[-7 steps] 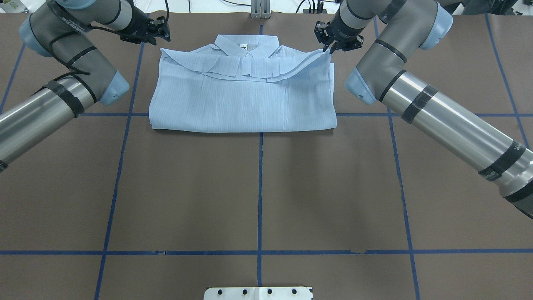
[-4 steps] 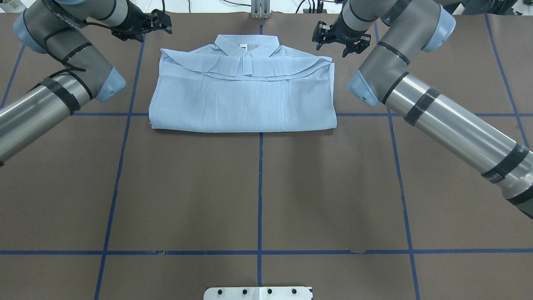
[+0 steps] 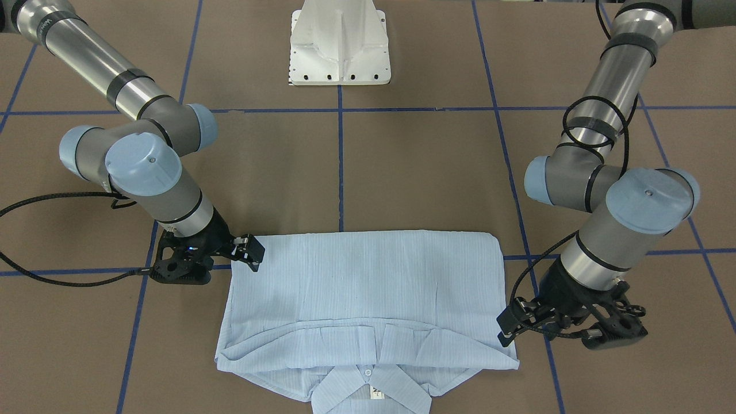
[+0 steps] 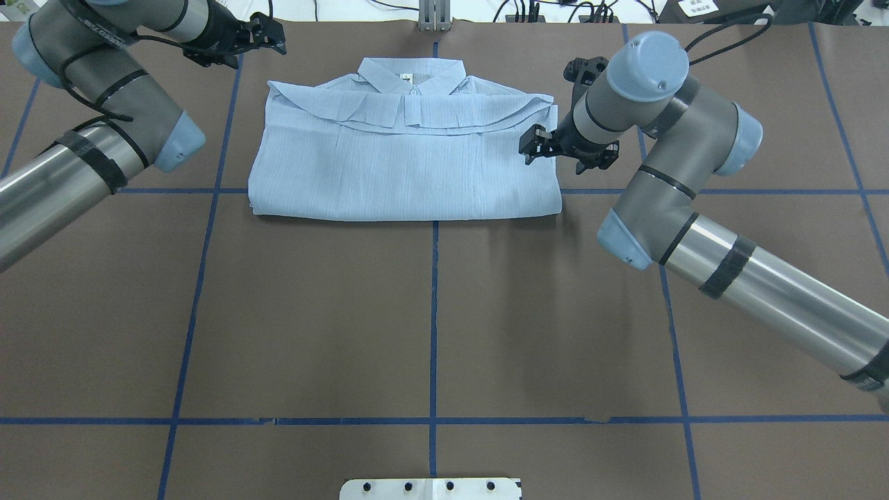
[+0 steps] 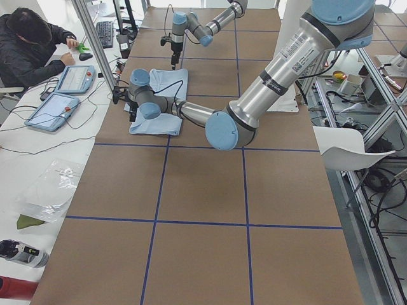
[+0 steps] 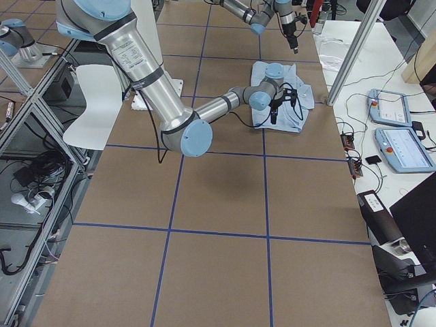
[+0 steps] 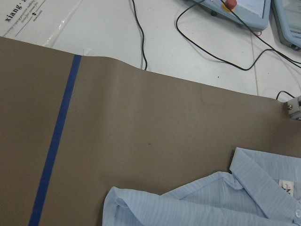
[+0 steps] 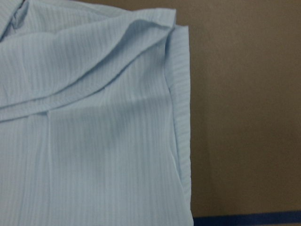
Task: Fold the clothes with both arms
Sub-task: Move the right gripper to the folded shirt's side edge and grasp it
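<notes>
On the table, pale-blue striped shirt, a flat rectangle; left gripper, right gripper: jaws wide.

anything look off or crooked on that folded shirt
Slightly. The shirt is folded, but the folded-over edge near the collar sags in a curve with small pleats rather than lying straight, and one side edge slants outward. No damage shows.

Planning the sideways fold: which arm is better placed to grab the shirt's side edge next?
Right, probably. The right gripper hangs open over the right edge of the shirt; the left gripper sits off it, beyond its far corner.
</notes>
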